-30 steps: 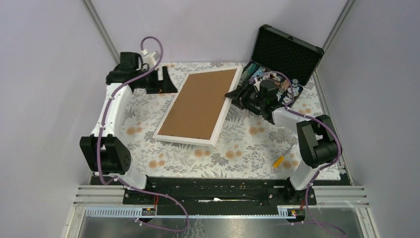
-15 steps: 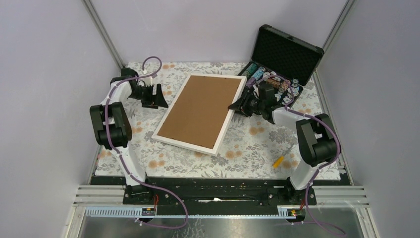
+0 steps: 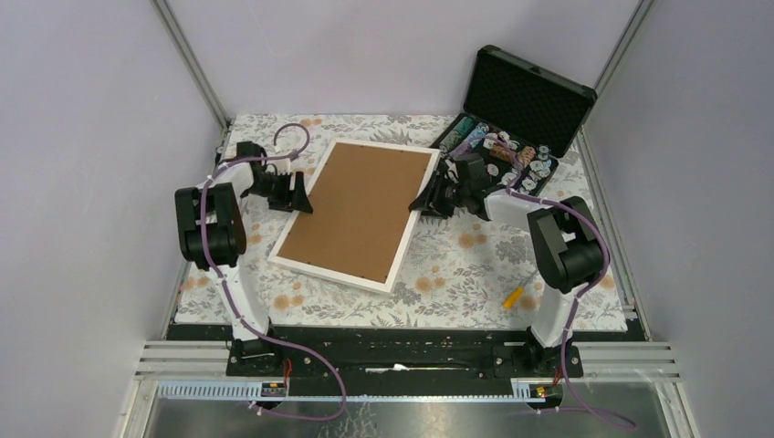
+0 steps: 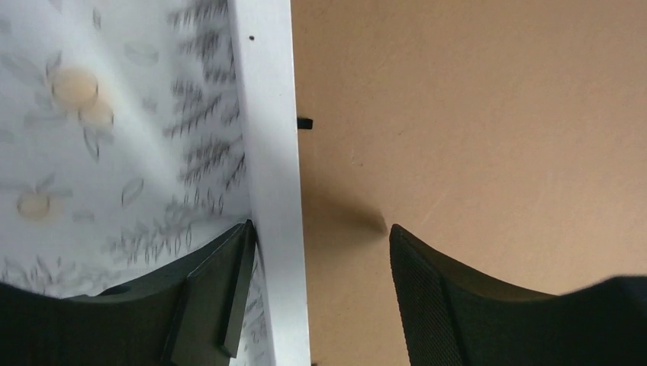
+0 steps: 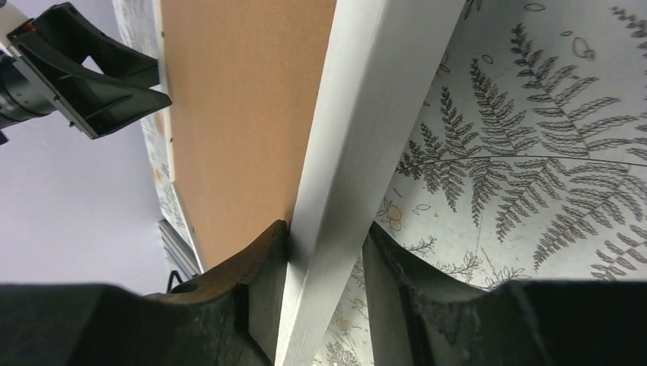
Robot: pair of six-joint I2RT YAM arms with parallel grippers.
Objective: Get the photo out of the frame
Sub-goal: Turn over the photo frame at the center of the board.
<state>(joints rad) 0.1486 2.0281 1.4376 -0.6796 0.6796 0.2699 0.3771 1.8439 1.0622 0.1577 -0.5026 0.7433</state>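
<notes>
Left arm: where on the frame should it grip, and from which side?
Probably its left long white rail, from the outer side over the tablecloth. The frame lies flat, back up, so that narrow border is the only part thin enough for jaws. The left gripper is open astride it: one finger outside, one over the backing board. The right gripper pinches the opposite rail.

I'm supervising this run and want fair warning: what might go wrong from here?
The right gripper pinches only the narrow rail of the white-bordered, brown-backed picture frame; the left gripper straddles the opposite edge open, so the frame may pivot or slip. The open black poker-chip case sits close by the right gripper and could get knocked.
</notes>
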